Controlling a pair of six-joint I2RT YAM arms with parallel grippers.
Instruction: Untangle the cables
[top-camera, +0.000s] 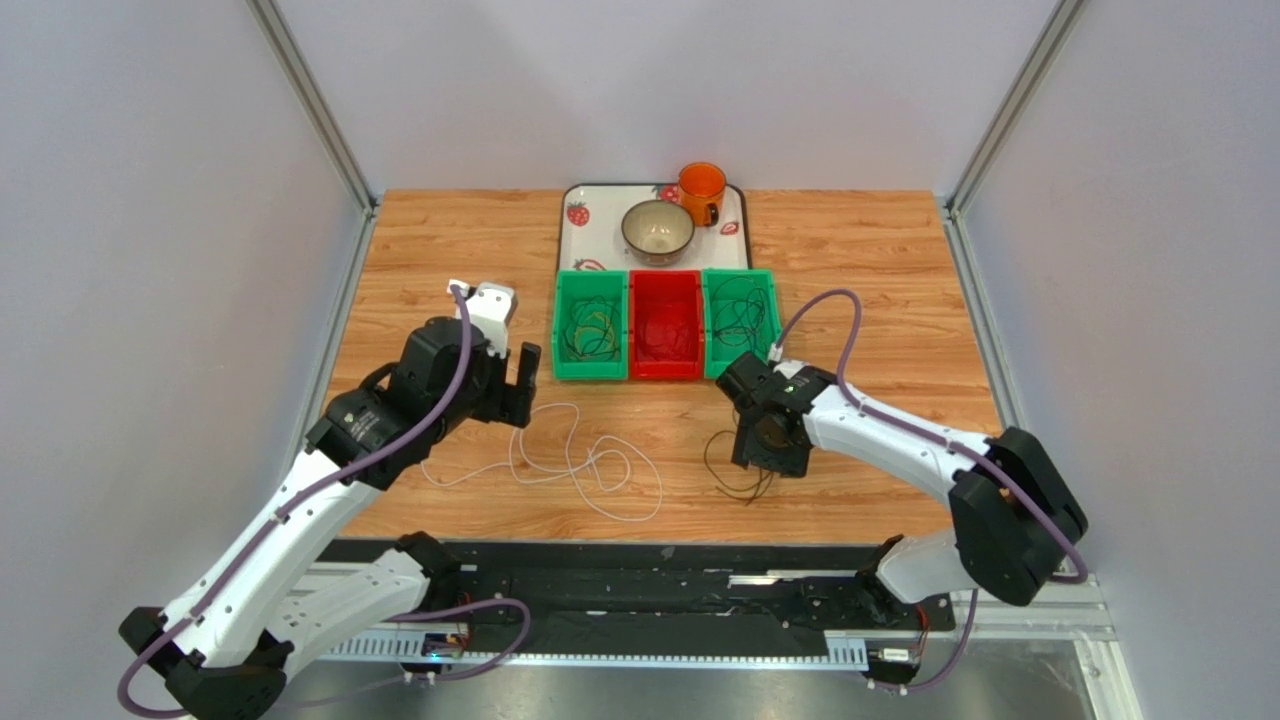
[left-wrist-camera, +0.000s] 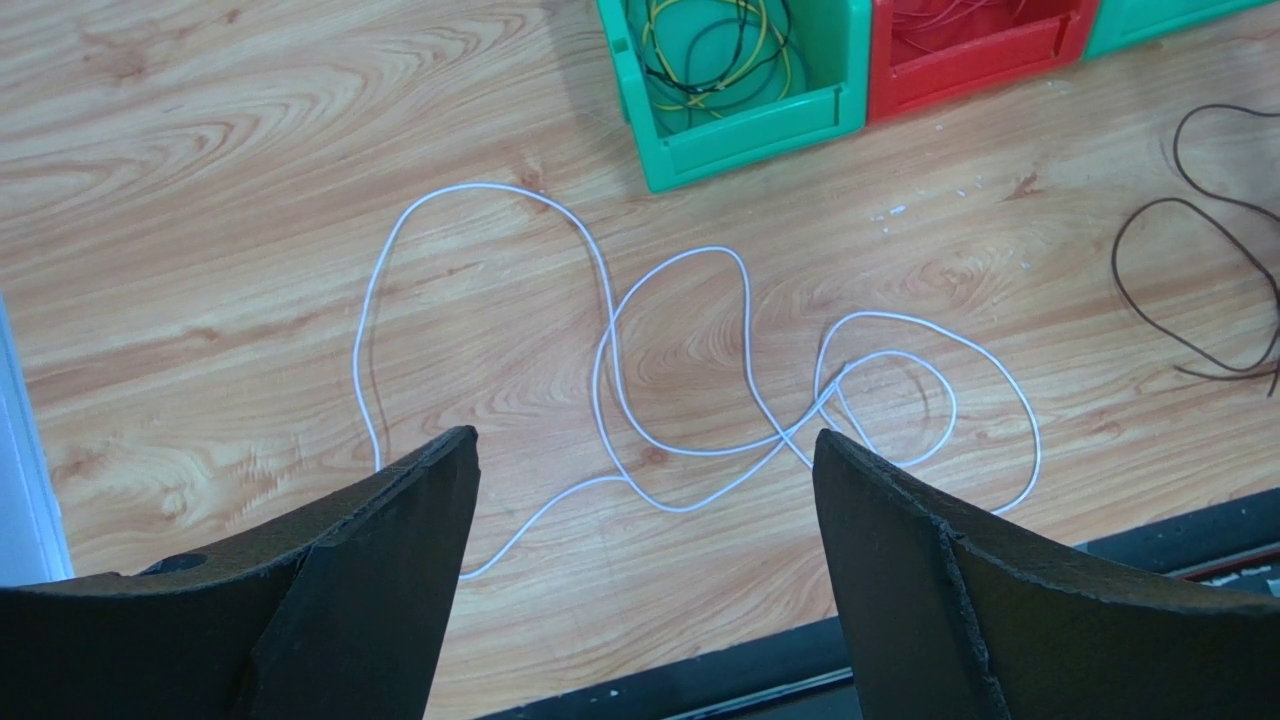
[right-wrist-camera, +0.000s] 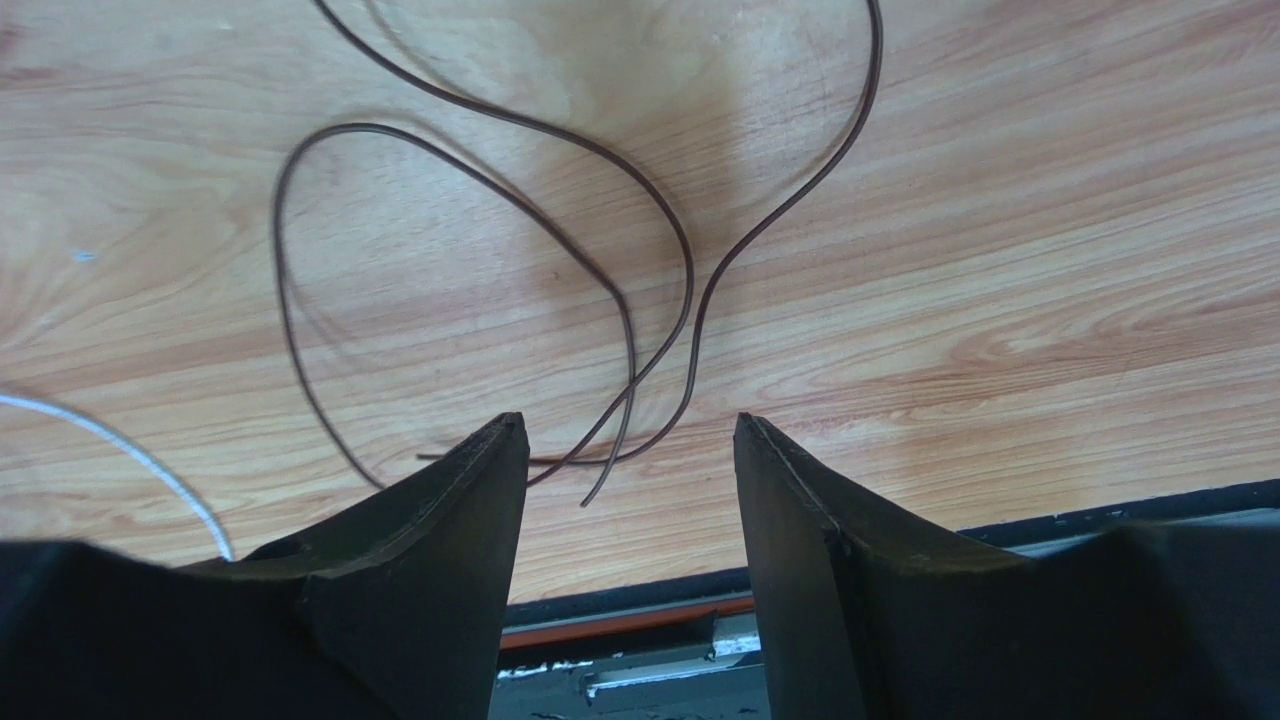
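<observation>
A thin white cable (top-camera: 579, 459) lies in loose loops on the wooden table between the arms; it shows in the left wrist view (left-wrist-camera: 684, 375). A dark brown cable (top-camera: 739, 468) lies looped under the right arm and shows in the right wrist view (right-wrist-camera: 601, 285). My left gripper (top-camera: 519, 393) is open and empty, above the left part of the white cable (left-wrist-camera: 646, 450). My right gripper (top-camera: 763, 450) is open and empty, just above the dark cable's loose ends (right-wrist-camera: 631, 435). More cables lie in the green bins.
Three bins stand in a row at the back: a left green bin (top-camera: 589, 327) with yellow and dark wires, a red bin (top-camera: 666, 326), a right green bin (top-camera: 742, 315). Behind them a white tray (top-camera: 577, 201) holds a bowl (top-camera: 657, 230) and an orange cup (top-camera: 700, 189).
</observation>
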